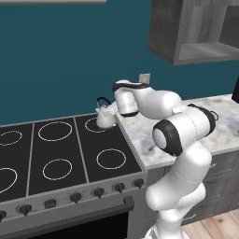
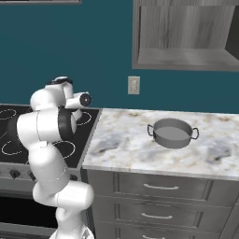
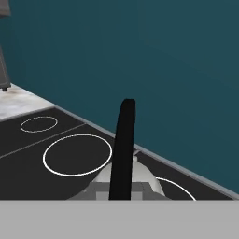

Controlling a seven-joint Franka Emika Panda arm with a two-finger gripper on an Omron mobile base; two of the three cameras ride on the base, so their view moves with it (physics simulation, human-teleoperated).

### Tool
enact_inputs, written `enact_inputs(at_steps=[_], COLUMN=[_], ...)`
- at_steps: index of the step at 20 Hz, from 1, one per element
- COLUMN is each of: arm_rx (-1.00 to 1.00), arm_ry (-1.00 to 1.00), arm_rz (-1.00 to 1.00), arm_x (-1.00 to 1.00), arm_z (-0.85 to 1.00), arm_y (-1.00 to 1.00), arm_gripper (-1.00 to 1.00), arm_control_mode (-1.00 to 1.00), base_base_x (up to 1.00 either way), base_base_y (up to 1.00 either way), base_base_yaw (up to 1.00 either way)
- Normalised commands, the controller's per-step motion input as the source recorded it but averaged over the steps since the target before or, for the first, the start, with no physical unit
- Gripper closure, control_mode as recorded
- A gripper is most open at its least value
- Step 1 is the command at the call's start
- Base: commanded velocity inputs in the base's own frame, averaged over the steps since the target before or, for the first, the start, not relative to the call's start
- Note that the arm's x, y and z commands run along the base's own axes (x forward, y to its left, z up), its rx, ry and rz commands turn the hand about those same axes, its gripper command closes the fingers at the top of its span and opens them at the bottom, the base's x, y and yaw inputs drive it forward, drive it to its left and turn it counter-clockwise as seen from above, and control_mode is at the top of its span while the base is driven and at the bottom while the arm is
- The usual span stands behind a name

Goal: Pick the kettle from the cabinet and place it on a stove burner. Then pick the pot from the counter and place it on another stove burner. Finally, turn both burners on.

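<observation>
White-silver kettle (image 1: 105,117) sitting on back-right burner (image 1: 99,125) of black cooktop (image 1: 56,154), gripper (image 1: 111,109) clamped on its black handle (image 3: 123,149). Grey pot (image 2: 172,133) on marble counter (image 2: 140,144), well apart. Cabinet (image 2: 186,35) niche above, wall outlet (image 2: 134,85) behind.

No legible text, label, brand, number or sign on any surface: the cooktop (image 1: 65,154) bears only plain white ring outlines, and its knobs (image 1: 98,192) carry no readable markings (too small to make out any).
</observation>
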Motion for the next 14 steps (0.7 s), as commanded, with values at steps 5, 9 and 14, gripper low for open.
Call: enact_inputs(at_steps=[5,9,14], arm_rx=[0.00,0.00,0.00], arm_ry=[0.00,0.00,0.00], arm_rz=[0.00,0.01,0.01], arm_x=[0.29,0.17,0.13], arm_z=[-0.04,-0.13,-0.16], arm_y=[0.02,0.04,0.02], arm_gripper=[1.00,1.00,1.00], arm_control_mode=[-1.00,-1.00,-1.00], base_base_x=[0.00,0.00,0.00], base_base_y=[0.00,0.00,0.00], base_base_yaw=[0.00,0.00,0.00])
